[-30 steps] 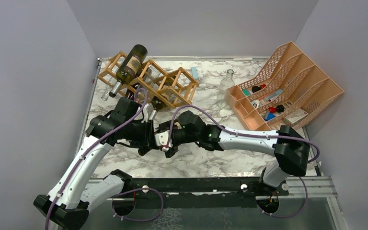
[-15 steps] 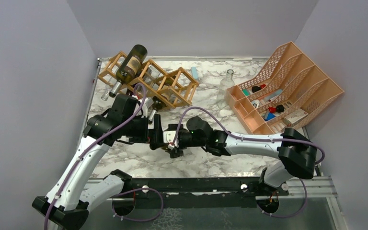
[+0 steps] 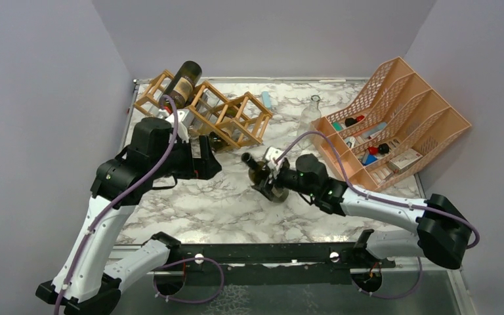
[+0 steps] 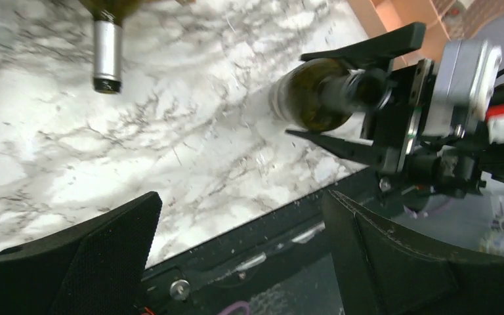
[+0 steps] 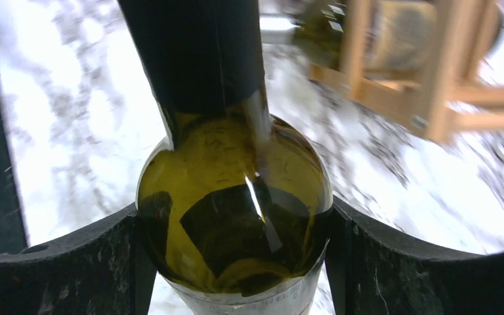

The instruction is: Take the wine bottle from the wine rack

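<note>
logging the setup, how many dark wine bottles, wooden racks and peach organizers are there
wooden wine rack: 1
peach organizer: 1
dark wine bottles: 3, one atop the rack, one lower in it, one in the right jaws
total: 5

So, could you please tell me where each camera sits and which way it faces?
Top external: above and behind the bases, looking down on the marble table and tan wooden lattice wine rack; both arms show.
Left wrist: on the left arm, facing the near edge; its open jaws below the dark green glass wine bottle.
Right wrist: looks along that bottle, clamped in its jaws.
Shared: all three show the bottle.
</note>
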